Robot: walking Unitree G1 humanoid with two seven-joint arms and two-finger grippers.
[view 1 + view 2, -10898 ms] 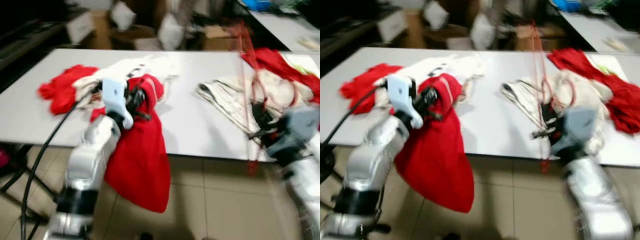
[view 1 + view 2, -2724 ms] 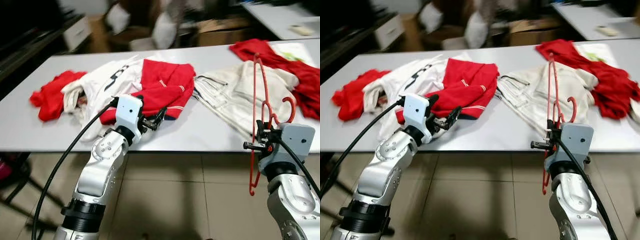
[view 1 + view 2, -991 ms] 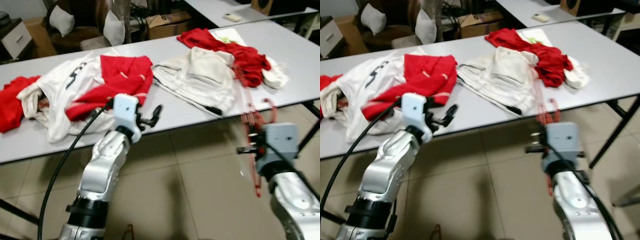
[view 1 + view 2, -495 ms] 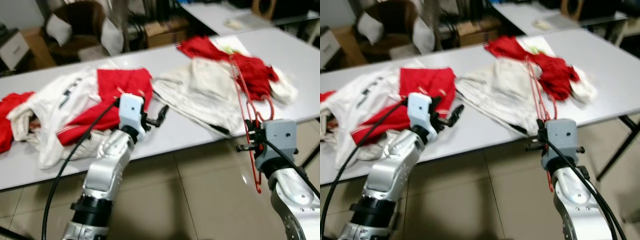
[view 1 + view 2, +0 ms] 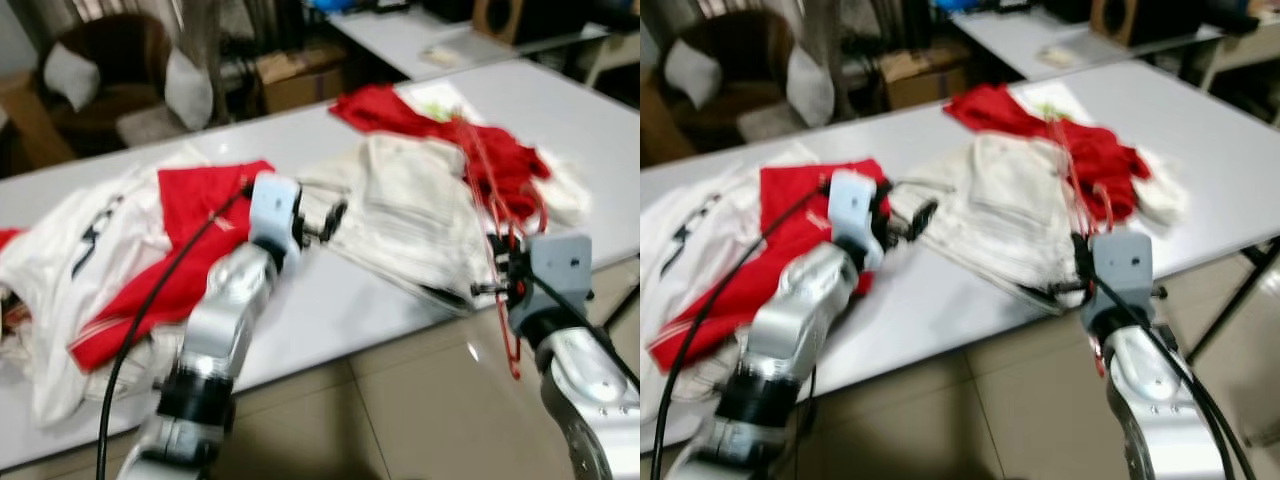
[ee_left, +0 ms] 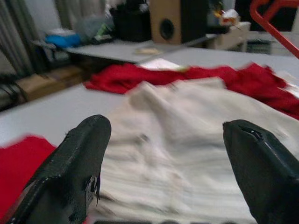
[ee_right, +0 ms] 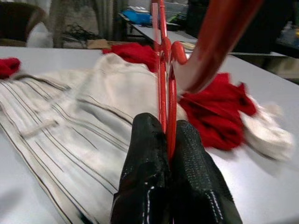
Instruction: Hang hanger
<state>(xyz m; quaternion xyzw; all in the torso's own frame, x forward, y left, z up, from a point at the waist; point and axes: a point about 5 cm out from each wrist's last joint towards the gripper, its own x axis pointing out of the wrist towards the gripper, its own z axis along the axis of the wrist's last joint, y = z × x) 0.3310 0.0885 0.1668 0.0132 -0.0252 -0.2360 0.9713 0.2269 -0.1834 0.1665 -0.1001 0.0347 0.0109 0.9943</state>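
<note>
Both eye views are smeared by motion, so you cannot read edges cleanly. The red hanger (image 5: 497, 200) blurs into the red cloth (image 5: 455, 140) behind it, and its hook cannot be separated from the folds. In the right wrist view the hanger runs off the picture's edge, and the right end effector (image 7: 169, 135) covers the part it clamps. The white shirt (image 5: 70, 270) at the desk's (image 5: 330, 300) left end is cut by the frame. Its dark print is too blurred to read.
</note>
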